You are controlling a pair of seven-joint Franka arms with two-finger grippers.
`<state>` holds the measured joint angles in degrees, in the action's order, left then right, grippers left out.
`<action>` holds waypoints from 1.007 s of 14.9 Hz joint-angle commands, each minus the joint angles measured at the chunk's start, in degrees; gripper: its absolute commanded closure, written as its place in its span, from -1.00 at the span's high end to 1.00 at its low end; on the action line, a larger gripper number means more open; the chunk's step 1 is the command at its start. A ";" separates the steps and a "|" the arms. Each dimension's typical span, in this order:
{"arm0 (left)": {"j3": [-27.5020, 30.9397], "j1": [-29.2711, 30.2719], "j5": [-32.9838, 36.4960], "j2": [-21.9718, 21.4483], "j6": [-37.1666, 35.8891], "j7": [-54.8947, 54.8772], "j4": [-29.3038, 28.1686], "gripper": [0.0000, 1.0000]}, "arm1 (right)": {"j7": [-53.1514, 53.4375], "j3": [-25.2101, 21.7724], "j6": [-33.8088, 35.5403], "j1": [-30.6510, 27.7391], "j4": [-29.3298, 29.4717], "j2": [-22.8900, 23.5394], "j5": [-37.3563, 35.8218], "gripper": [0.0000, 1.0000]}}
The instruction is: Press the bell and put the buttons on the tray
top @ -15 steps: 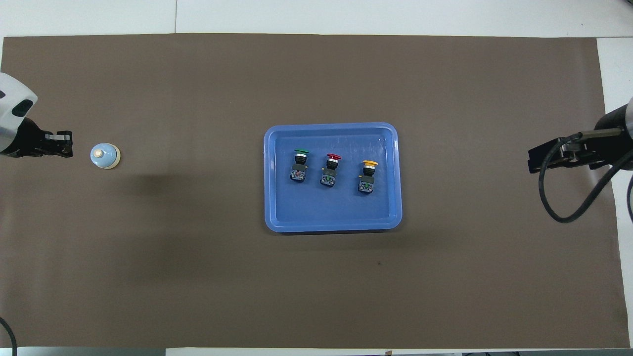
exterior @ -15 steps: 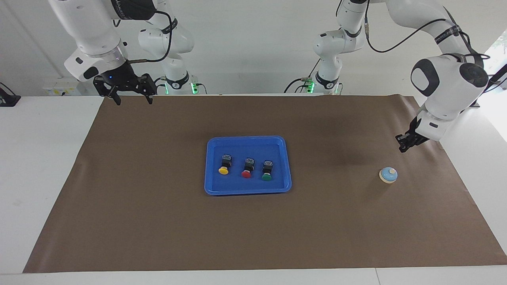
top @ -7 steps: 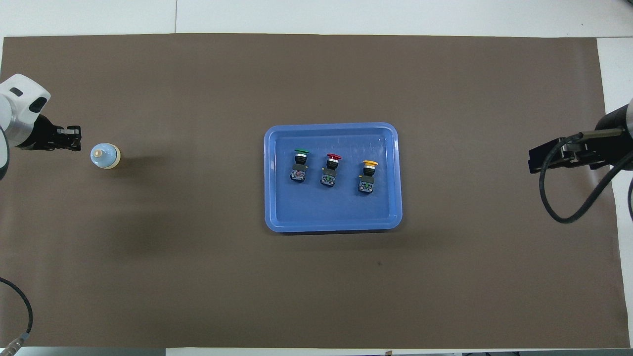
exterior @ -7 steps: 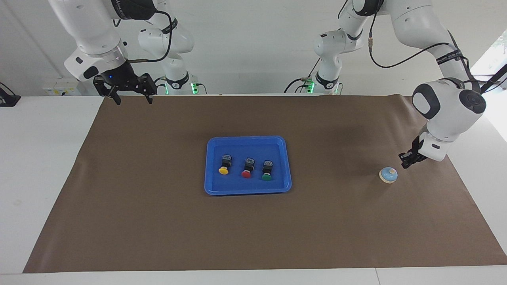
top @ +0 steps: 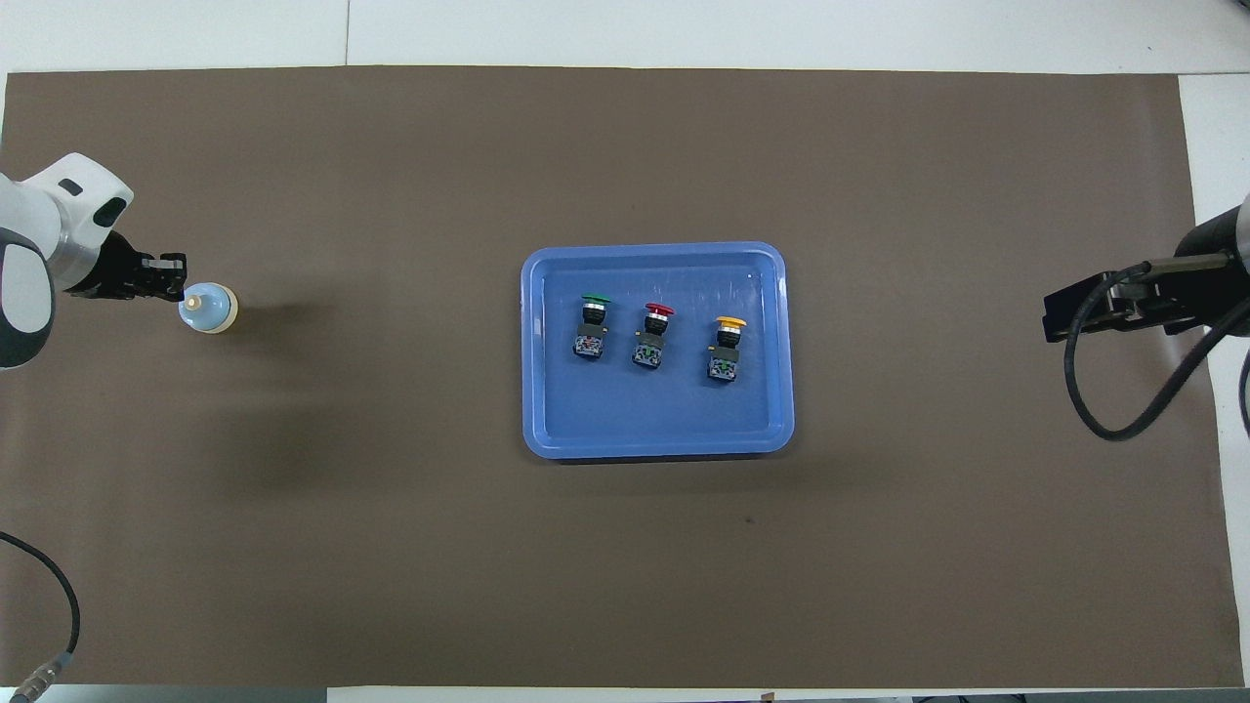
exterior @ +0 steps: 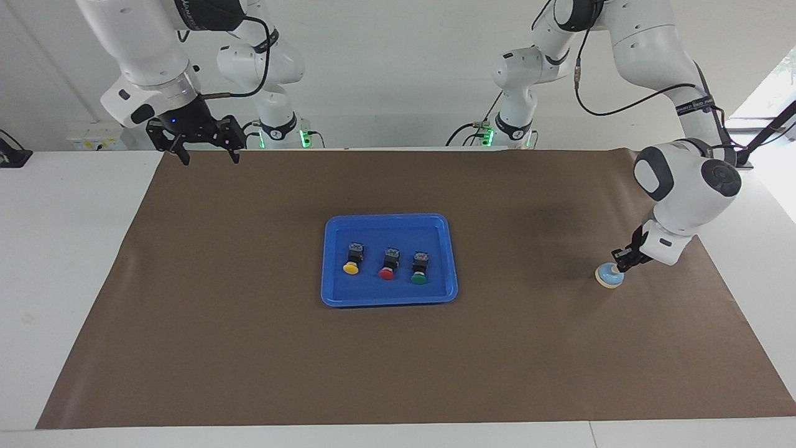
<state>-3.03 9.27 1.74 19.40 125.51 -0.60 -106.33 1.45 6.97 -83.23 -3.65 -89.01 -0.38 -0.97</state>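
Observation:
The light-blue bell stands on the brown mat toward the left arm's end of the table; it also shows in the overhead view. My left gripper is shut and empty, its tips down at the bell's top, where they hide the knob in the facing view; in the overhead view it sits at the bell's edge. The blue tray holds the yellow button, the red button and the green button. My right gripper waits open above the middle of the mat's edge at the right arm's end.
A brown paper mat covers most of the white table. A black cable loops down from the right arm. The tray sits at the mat's middle, apart from the bell.
My left gripper came down and moved over the mat onto the bell's top. The bell, tray, buttons and right arm have not moved.

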 commanded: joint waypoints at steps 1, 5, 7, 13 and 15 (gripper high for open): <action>0.31 -0.31 1.43 0.02 6.40 -0.28 -5.19 -1.00 | -1.01 0.41 0.26 -1.10 -1.43 -1.38 1.23 1.00; 0.39 -0.57 1.43 0.81 4.60 -0.28 -3.99 -1.00 | -1.01 0.41 0.26 -1.10 -1.43 -1.38 1.23 1.00; 0.22 -1.19 1.34 -0.32 -3.82 -0.28 -0.12 -0.93 | -1.01 0.41 0.26 -1.10 -1.43 -1.38 1.23 1.00; -0.22 -4.52 0.81 -13.06 -24.23 0.33 1.56 1.00 | -1.01 0.41 0.26 -1.10 -1.43 -1.47 1.23 1.00; -0.05 -5.84 0.90 -14.65 -27.58 0.42 2.00 1.00 | -1.10 0.41 0.26 -1.10 -1.43 -1.47 1.23 1.00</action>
<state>-3.63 4.80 1.86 7.19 101.10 -0.61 -103.35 1.45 6.97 -83.23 -3.65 -89.01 -0.40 -0.97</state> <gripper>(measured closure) 0.370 0.000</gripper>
